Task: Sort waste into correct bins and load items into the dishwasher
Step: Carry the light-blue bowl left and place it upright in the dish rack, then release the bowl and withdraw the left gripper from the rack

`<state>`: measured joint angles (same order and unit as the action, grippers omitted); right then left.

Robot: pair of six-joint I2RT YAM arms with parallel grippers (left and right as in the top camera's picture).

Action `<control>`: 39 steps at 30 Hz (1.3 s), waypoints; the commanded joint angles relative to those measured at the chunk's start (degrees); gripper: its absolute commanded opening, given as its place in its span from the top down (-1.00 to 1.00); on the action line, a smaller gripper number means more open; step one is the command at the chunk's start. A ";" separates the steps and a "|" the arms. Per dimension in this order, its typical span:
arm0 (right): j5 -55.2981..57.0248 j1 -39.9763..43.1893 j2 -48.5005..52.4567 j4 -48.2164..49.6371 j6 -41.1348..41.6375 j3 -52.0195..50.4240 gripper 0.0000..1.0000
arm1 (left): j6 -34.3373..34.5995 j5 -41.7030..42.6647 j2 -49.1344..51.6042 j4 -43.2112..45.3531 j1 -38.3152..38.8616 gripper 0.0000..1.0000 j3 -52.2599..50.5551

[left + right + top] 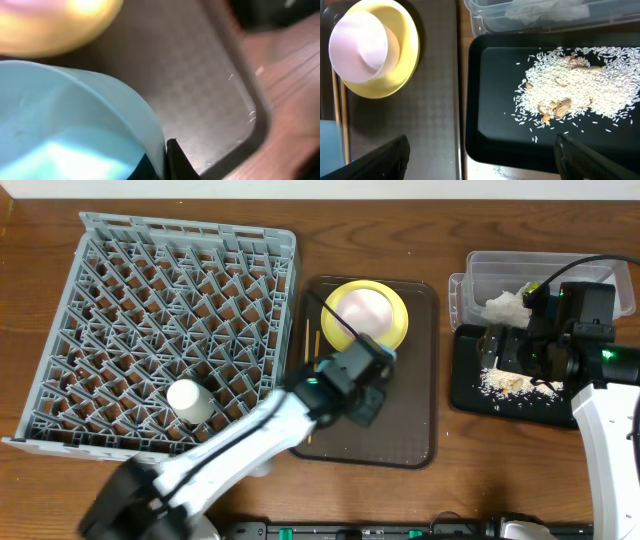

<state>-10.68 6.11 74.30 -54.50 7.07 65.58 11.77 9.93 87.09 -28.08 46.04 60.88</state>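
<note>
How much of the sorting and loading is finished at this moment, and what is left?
Done: food scraps lie in the black tray, crumpled paper in the clear tub, and one white item stands in the dish rack. In hand: the left gripper is shut on the light blue bowl, over the brown tray. Left: the yellow plate, the white bowl on it and the chopsticks are on that tray.

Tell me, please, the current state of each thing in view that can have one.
left gripper: shut on the light blue bowl, at its rim.
light blue bowl: gripped, over the brown serving tray.
right gripper: open, empty, above the black tray.
white bowl: upright on the yellow plate.
black tray: holds rice scraps.
clear tub: holds crumpled white paper.
dish rack: holds one white item.
</note>
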 commanded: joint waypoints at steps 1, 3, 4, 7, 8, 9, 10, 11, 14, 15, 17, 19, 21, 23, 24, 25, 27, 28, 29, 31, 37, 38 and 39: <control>0.17 0.48 -0.42 -0.15 0.57 0.83 -0.80 | -0.35 0.76 -7.13 -0.09 -5.49 0.88 1.90; 0.17 0.48 -0.42 -0.20 0.57 0.83 -0.80 | -0.37 4.24 -10.62 0.15 -10.38 0.88 1.90; 0.17 0.48 -0.42 -0.20 0.57 0.83 -0.80 | -0.39 6.10 -11.74 0.33 -12.68 0.88 1.90; 0.17 0.46 -0.42 -0.20 0.59 0.83 -0.79 | -0.39 13.90 -13.94 0.59 -20.81 0.88 1.90; 0.15 0.48 -0.42 -0.20 0.57 0.83 -0.80 | -0.39 17.33 -14.19 0.59 -24.11 0.88 1.88; 0.17 0.48 -0.42 -0.22 0.57 0.83 -0.80 | -0.39 20.96 -14.16 0.59 -27.30 0.88 1.88; 0.17 0.48 -0.42 -0.22 0.57 0.83 -0.80 | -0.39 24.74 -13.97 0.59 -30.56 0.88 1.88; 0.17 0.48 -0.42 -0.24 0.57 0.83 -0.80 | -0.37 27.76 -13.64 0.63 -33.20 0.88 1.88; 0.17 0.48 -0.42 -0.31 0.57 0.83 -0.80 | -0.50 38.07 -12.13 1.33 -41.94 0.88 1.88; 0.17 0.48 -0.42 -0.28 0.57 0.83 -0.79 | -0.83 40.72 -11.56 1.64 -44.09 0.88 1.88; 0.17 0.48 -0.42 -0.28 0.57 0.83 -0.80 | -0.81 48.28 -9.14 2.80 -50.05 0.88 1.88; 0.17 0.46 -0.42 -0.31 0.57 0.83 -0.80 | -0.76 53.68 -6.91 3.56 -53.75 0.88 1.88; 0.15 0.46 -0.42 -0.39 0.57 0.83 -0.80 | -0.76 57.79 -4.42 3.91 -56.92 0.88 1.88; 0.15 0.46 -0.42 -0.46 0.57 0.83 -0.80 | -0.79 61.59 -1.62 4.68 -59.74 0.88 1.88; 0.17 0.48 -0.42 -0.50 0.57 0.83 -0.80 | -0.76 63.41 -0.28 5.29 -60.94 0.88 1.88; 0.17 0.48 -0.42 -0.50 0.57 0.83 -0.79 | -0.74 65.35 1.03 6.05 -62.03 0.88 1.88; 0.17 0.48 -0.42 -0.52 0.57 0.83 -0.80 | -0.52 69.42 3.96 8.07 -64.24 0.88 1.88; 0.17 0.48 -0.42 -0.55 0.57 0.83 -0.80 | -0.46 71.08 5.42 9.14 -65.24 0.88 1.88; 0.15 0.46 -0.42 -0.57 0.57 0.83 -0.80 | -0.33 72.32 6.58 9.99 -66.03 0.88 1.88; 0.15 0.46 -0.42 -0.57 0.57 0.83 -0.80 | -0.33 74.77 9.11 11.28 -67.41 0.88 1.88; 0.15 0.46 -0.42 -0.81 0.57 0.83 -0.80 | -0.33 77.11 15.19 12.13 -70.53 0.88 1.88; 0.15 0.48 -0.42 -0.90 0.57 0.83 -0.80 | -0.33 77.09 15.78 12.13 -71.04 0.88 1.88; 0.17 0.46 -0.42 -1.09 0.57 0.83 -0.80 | -0.35 77.07 16.28 12.13 -71.58 0.87 1.88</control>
<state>-10.63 6.11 74.30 -55.22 7.14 65.58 11.77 86.02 100.82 -15.97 -23.97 61.98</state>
